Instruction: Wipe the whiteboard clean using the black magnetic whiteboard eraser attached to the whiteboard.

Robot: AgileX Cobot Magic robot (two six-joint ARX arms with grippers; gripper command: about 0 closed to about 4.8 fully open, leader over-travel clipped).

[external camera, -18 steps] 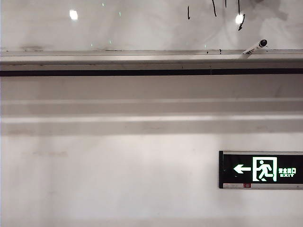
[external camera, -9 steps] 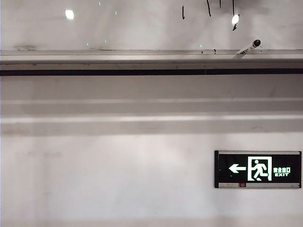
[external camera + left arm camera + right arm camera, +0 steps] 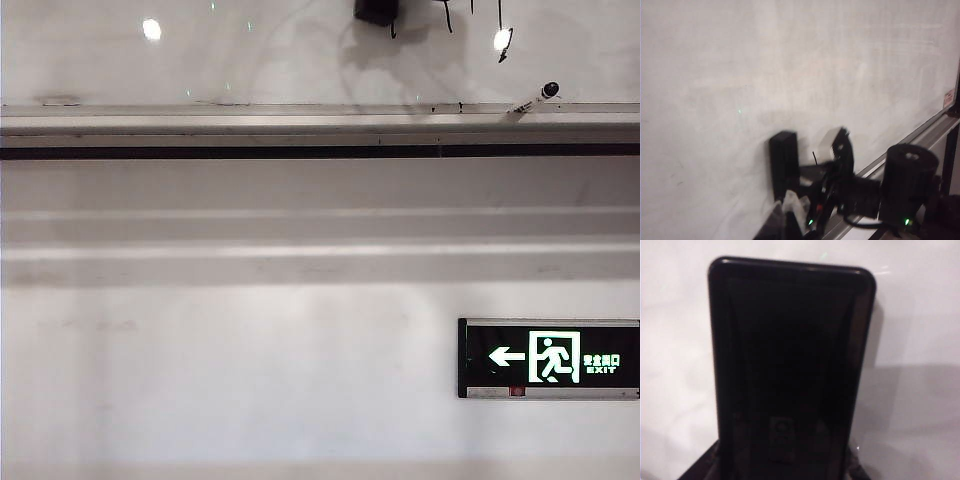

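Eraser: the black eraser (image 3: 790,370) fills the right wrist view, standing flat against the whiteboard (image 3: 920,315). In the exterior view it shows as a dark block (image 3: 377,10) at the top edge, just beside the marker strokes (image 3: 503,40).

Right gripper: only dark corners of the right gripper (image 3: 785,467) show beneath the eraser. Its jaws appear pinched on the eraser's sides, half spread by the block's width.

Whiteboard: glossy, with glare spots, a grey tray rail (image 3: 250,120) along its lower edge and a marker pen (image 3: 535,98) leaning on that rail.

Left gripper: the left gripper (image 3: 790,215) sits low near the rail in its own view, jaws pressed together on nothing. The right arm and the eraser (image 3: 784,162) stand ahead of it against the board.

Below: an exit sign (image 3: 548,358) hangs on the wall, well apart.

Risks: the grip is hardly visible, so the eraser could tilt and wipe with one edge only. A low sweep could knock the marker pen off the rail. The strokes run off the top of the exterior view, so some may be missed.
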